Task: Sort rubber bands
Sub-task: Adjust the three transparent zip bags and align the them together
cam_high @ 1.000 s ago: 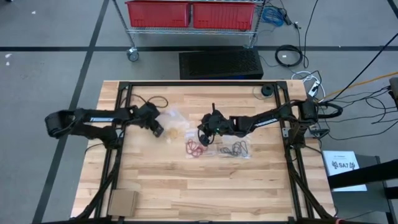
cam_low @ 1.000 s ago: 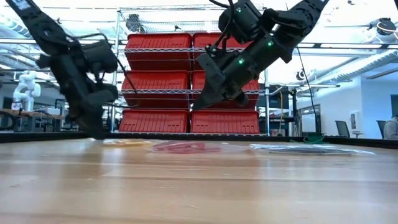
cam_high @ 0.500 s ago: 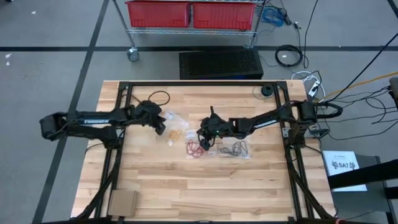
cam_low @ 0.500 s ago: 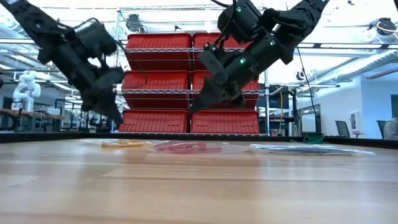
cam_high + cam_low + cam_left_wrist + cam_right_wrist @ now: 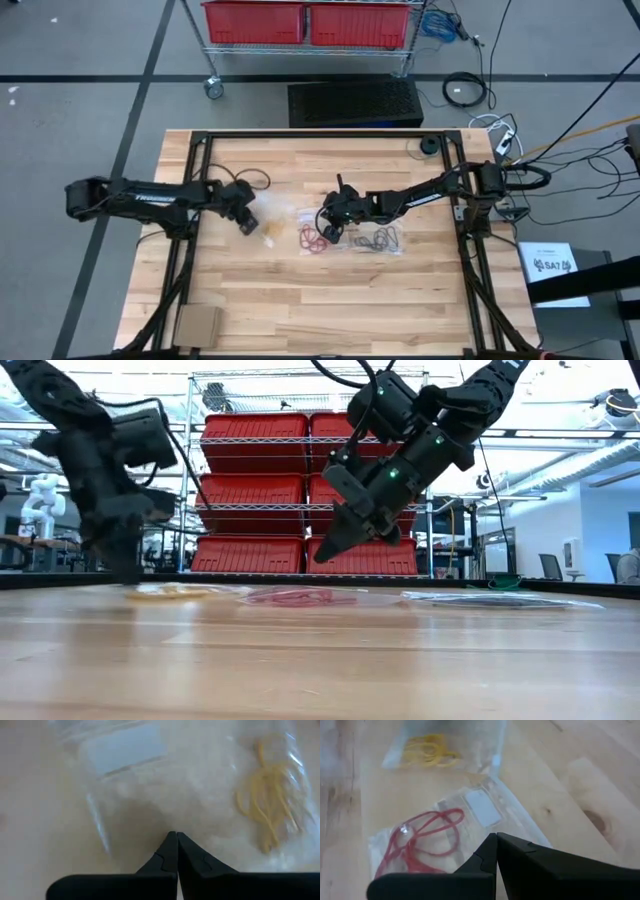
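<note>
Yellowish-tan rubber bands (image 5: 270,810) lie inside a clear bag (image 5: 272,228) flat on the table left of centre. My left gripper (image 5: 248,226) is shut, its tips down at that bag's left part. Red rubber bands (image 5: 420,845) lie in a second clear bag (image 5: 313,240) at the centre. My right gripper (image 5: 328,225) hangs shut above them, clear of the table (image 5: 322,553). Dark rubber bands (image 5: 378,240) lie in a third bag to the right. My left gripper's shut fingertips (image 5: 176,837) meet the clear plastic of the yellow bands' bag (image 5: 150,805), away from the bands themselves. They slant down from the table's left. The bag lies flat on the table. I cannot tell whether a fold of plastic is pinched between them.
A brown cardboard square (image 5: 197,325) lies at the near left corner. A black cable loop (image 5: 255,158) and a small black round part (image 5: 428,145) sit toward the far edge. Black frame rails (image 5: 190,260) run along both sides of the table.
My left gripper has risen, then come down again closer to the table's near and left edges, staying shut. The bag with the yellow bands has slid along the table toward the near edge.
</note>
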